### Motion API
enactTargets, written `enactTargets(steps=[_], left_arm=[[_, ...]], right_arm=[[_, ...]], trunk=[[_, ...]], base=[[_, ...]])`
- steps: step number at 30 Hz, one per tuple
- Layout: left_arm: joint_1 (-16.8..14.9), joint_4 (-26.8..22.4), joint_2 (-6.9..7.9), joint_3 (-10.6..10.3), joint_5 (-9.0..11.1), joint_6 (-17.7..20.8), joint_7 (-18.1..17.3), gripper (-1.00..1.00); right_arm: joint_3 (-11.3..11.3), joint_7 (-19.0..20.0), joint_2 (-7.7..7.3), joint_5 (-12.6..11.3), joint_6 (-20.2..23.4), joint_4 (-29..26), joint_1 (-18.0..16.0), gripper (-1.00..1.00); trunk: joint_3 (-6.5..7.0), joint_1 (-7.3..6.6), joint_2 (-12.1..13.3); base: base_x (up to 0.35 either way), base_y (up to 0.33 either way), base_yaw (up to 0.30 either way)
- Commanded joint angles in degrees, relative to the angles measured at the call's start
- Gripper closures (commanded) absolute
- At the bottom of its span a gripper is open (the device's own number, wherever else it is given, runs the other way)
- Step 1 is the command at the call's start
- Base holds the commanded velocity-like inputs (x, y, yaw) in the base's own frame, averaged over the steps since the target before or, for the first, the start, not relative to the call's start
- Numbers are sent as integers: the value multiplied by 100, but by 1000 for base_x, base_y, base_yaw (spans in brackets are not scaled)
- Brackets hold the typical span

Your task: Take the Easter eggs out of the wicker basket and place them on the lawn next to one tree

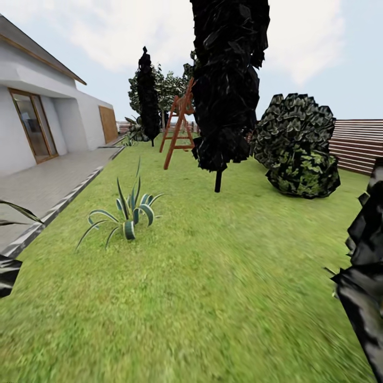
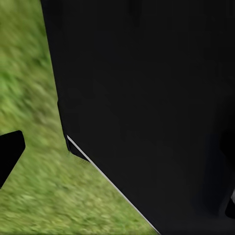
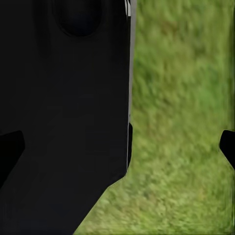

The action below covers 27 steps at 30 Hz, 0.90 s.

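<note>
While I roll over the lawn (image 1: 213, 298) toward the dark cypress (image 1: 226, 80), no eggs or basket visible, can't tell either gripper's state; I'd guess eggs are light, slick, so cradle their middles.

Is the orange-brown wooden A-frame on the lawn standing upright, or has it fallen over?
Upright. In the head view, the orange-brown wooden A-frame stands on its splayed legs on the green grass lawn, apex at the top, beside the dark columnar tree.
</note>
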Motion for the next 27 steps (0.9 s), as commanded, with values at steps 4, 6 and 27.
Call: enactTargets(steps=[4, 6, 27], left_arm=[[3, -11, 1, 5, -28, 0, -16, -100], [3, -11, 1, 5, -28, 0, -16, -100], [3, -11, 1, 5, -28, 0, -16, -100]], right_arm=[[4, -4, -1, 0, 3, 0, 1, -100], [7, -2, 1, 2, 3, 13, 1, -100], [-35, 0, 0, -23, 3, 24, 1, -100]], trunk=[[-3, 4, -1], [-3, 4, -1], [-3, 4, -1]], base=[[313, 0, 192], [313, 0, 48], [313, 0, 2]])
